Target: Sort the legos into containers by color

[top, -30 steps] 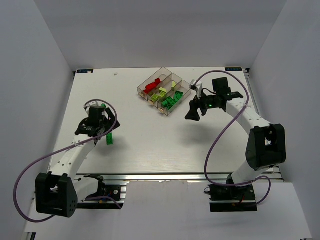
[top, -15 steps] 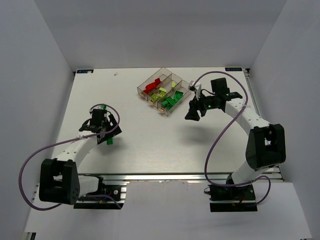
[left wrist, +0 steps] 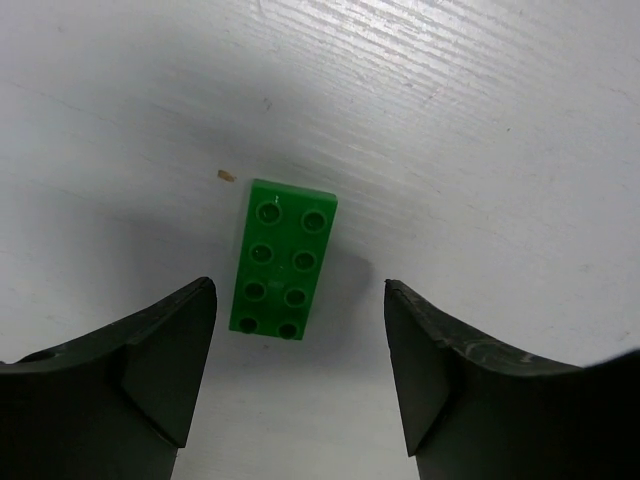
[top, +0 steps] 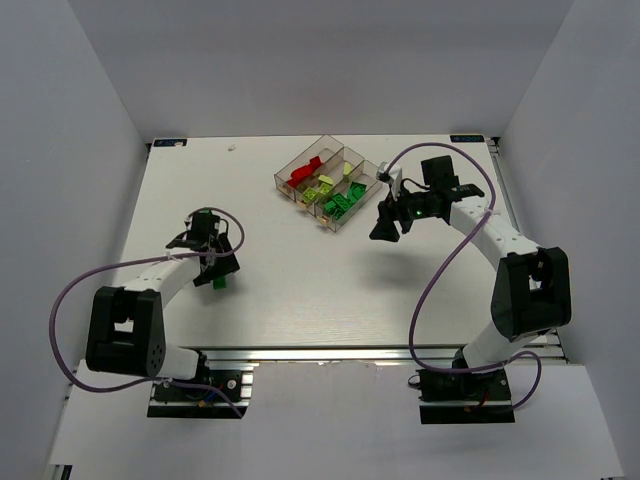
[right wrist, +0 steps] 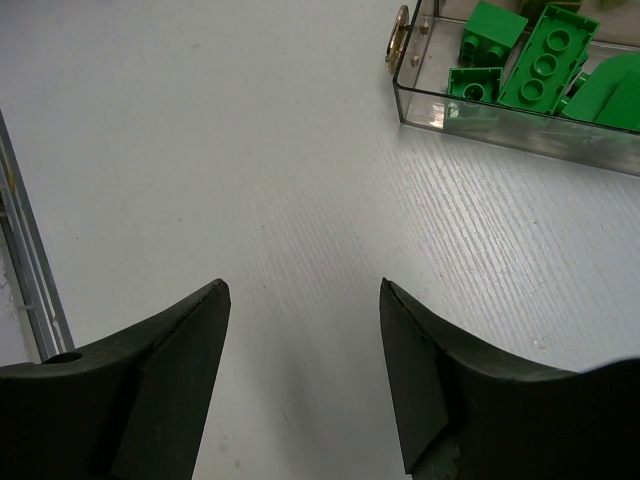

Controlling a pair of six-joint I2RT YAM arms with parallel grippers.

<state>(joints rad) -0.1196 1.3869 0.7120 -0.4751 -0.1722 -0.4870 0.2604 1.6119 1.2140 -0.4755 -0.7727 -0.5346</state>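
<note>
The left arm [top: 150,275] has drawn in toward a lone green lego [left wrist: 283,258]. Its left pincer [left wrist: 297,305] has narrowed but stays released, fingers either side of the studs-up brick on the white worktop [top: 300,310] without touching it. The right pincer [right wrist: 303,300] hangs released above bare worktop just beside the clear containers [top: 300,158]. There, red legos [top: 303,172], yellow-green legos [top: 320,188] and dark green legos [top: 345,203] lie in separate compartments.

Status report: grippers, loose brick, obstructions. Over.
Left gripper open, over green brick flat on table. Right gripper open, empty, near container's green compartment. Nothing blocking the brick.
</note>
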